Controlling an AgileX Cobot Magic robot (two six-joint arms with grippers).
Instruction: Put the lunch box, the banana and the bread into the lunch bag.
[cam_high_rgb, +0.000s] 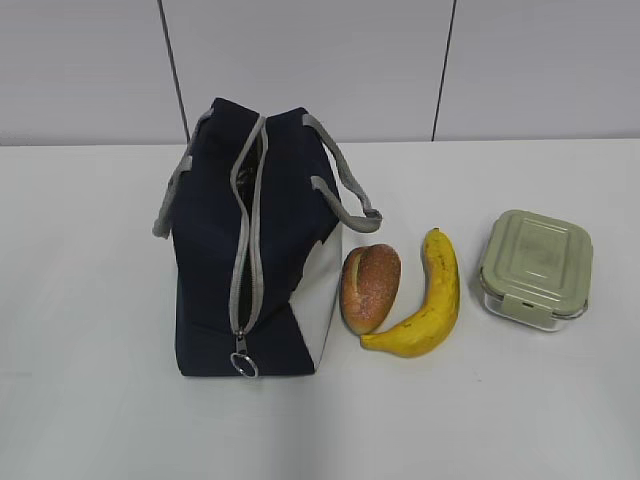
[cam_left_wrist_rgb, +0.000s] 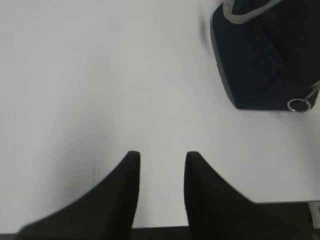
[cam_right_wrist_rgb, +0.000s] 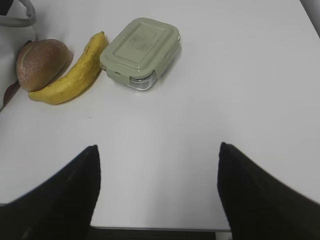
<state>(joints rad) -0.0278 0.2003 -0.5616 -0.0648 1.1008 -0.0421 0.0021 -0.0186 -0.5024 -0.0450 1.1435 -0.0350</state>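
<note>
The navy lunch bag (cam_high_rgb: 250, 250) stands left of centre on the white table, its grey zipper on top and the ring pull (cam_high_rgb: 243, 364) at the near end; its corner shows in the left wrist view (cam_left_wrist_rgb: 270, 55). The bread (cam_high_rgb: 370, 287) lies right of the bag. The banana (cam_high_rgb: 430, 298) curves beside it. The lunch box (cam_high_rgb: 535, 267) with the sage-green lid sits at the right. The right wrist view shows the bread (cam_right_wrist_rgb: 41, 62), banana (cam_right_wrist_rgb: 75, 72) and lunch box (cam_right_wrist_rgb: 141, 52). My left gripper (cam_left_wrist_rgb: 162, 156) is open and empty, near the table's front edge. My right gripper (cam_right_wrist_rgb: 159, 150) is wide open and empty. Neither gripper shows in the exterior view.
The white table (cam_high_rgb: 90, 400) runs back to a grey panelled wall (cam_high_rgb: 350, 60). The bag's grey strap handles (cam_high_rgb: 345, 195) hang to both sides. The table's front edge (cam_right_wrist_rgb: 155, 229) lies just under both grippers.
</note>
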